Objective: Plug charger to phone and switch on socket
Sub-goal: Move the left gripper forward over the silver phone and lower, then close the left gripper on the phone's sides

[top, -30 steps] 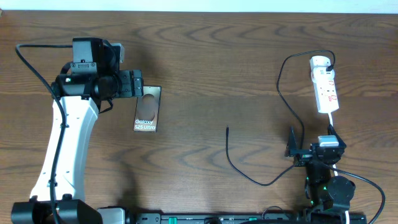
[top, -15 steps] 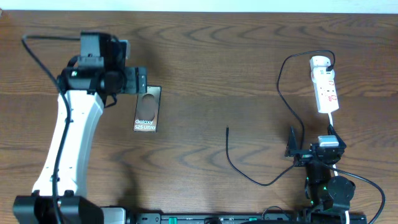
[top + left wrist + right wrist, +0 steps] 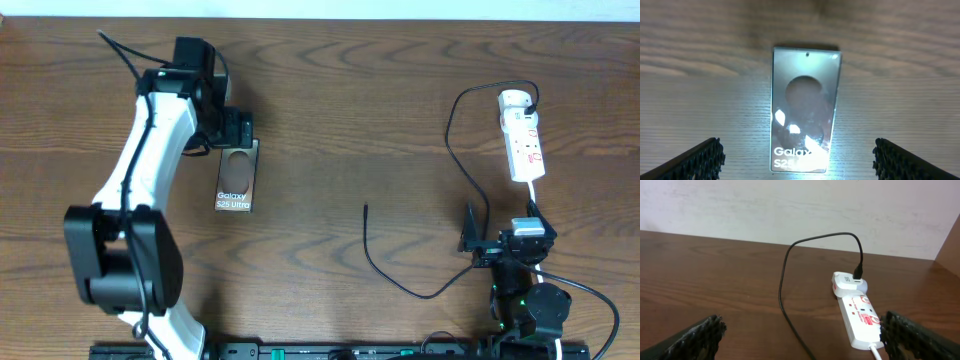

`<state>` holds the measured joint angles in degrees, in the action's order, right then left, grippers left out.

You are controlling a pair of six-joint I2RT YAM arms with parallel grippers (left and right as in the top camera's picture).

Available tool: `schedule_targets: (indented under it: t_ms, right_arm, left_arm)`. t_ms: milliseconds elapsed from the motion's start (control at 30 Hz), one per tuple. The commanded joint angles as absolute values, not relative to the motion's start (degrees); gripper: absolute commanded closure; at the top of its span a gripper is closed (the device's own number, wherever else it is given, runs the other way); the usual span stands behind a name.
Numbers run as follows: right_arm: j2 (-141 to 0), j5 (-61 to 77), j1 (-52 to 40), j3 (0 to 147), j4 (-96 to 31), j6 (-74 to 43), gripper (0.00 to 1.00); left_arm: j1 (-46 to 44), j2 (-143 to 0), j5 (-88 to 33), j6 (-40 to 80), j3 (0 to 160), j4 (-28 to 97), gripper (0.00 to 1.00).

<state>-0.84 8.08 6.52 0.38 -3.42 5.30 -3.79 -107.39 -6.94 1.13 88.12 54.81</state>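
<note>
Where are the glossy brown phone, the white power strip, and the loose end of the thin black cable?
Glossy brown phone (image 3: 806,107): left wrist view, centre of its face.
White power strip (image 3: 524,142): overhead view, middle of its body.
Thin black cable (image 3: 366,208): overhead view, its free plug tip.

The table (image 3: 400,120) was dark wood with a visible grain and a faint satin sheen. The phone (image 3: 805,110) had a glossy, glass-like face that threw back bright glare, while the socket (image 3: 860,312) was smooth white plastic and the charger (image 3: 780,290) a matt black, rubbery-looking cable.
</note>
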Motion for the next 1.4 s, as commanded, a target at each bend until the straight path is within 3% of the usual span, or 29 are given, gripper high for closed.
schedule_targets:
  t_ms: [0, 367, 1367]
  right_arm:
    - [-0.6, 7.9, 5.9, 0.3, -3.7, 6.1, 0.01]
    - [-0.6, 7.9, 5.9, 0.3, -3.7, 6.1, 0.01]
    - [-0.6, 7.9, 5.9, 0.3, -3.7, 6.1, 0.01]
  left_arm:
    - [-3.7, -110.0, -6.8, 2.2, 88.7, 55.2, 0.05]
    - [-3.7, -116.7, -6.8, 1.1, 87.8, 54.7, 0.05]
    - [-6.5, -116.8, -3.7, -1.0, 82.0, 48.9, 0.05]
